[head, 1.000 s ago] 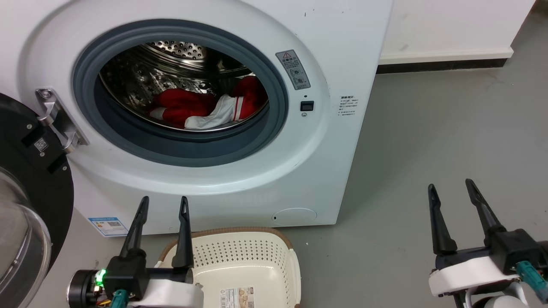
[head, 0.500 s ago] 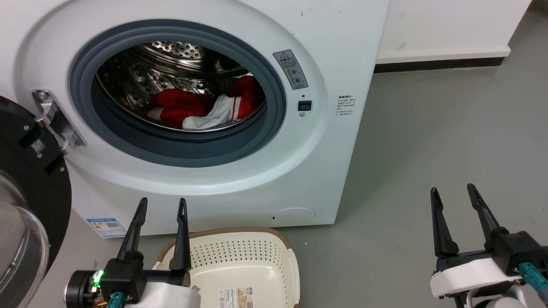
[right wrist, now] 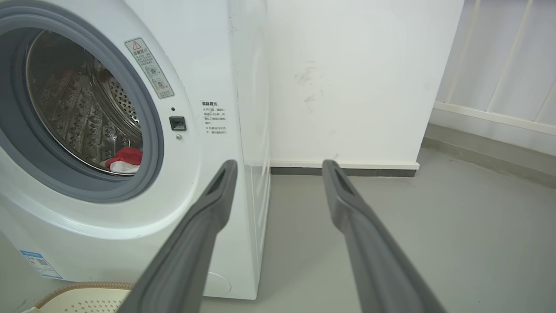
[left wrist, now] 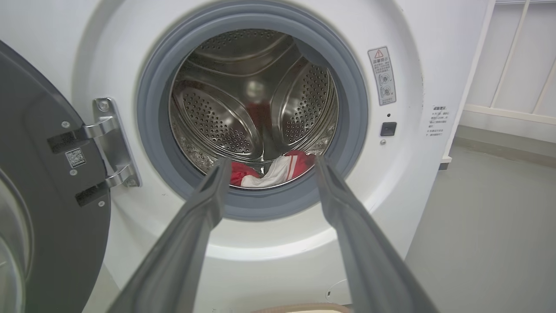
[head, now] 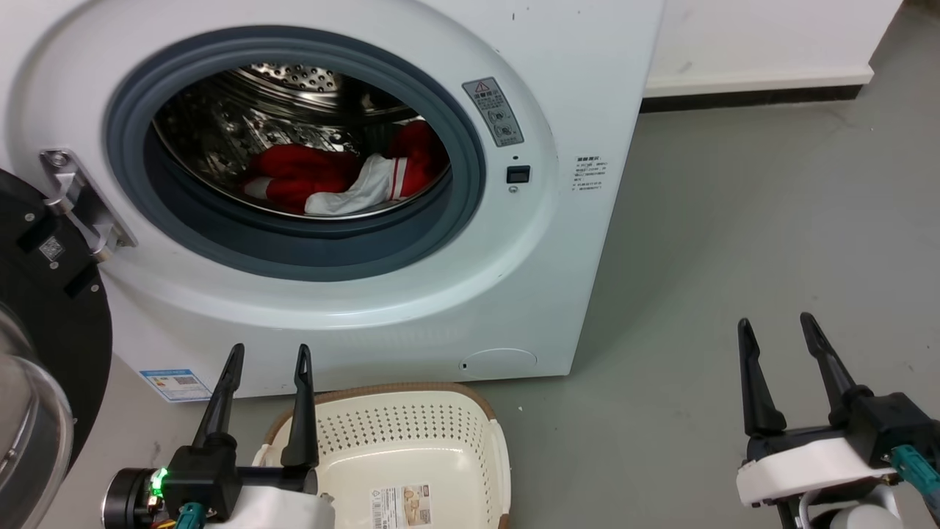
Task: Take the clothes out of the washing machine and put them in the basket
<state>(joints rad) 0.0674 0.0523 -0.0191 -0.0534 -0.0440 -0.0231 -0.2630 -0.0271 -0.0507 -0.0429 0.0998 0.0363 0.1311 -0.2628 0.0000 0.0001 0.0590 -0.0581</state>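
Sticker (head: pixel 493 112) w/ red triangle on washing machine (head: pixel 367 308), paper label (head: pixel 400 505) in basket (head: pixel 411 430)

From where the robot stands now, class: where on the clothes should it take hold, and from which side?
Probably the white fold of the clothes, reached from the front through the open washing machine, over its grey rim: it lies nearest, bunched.
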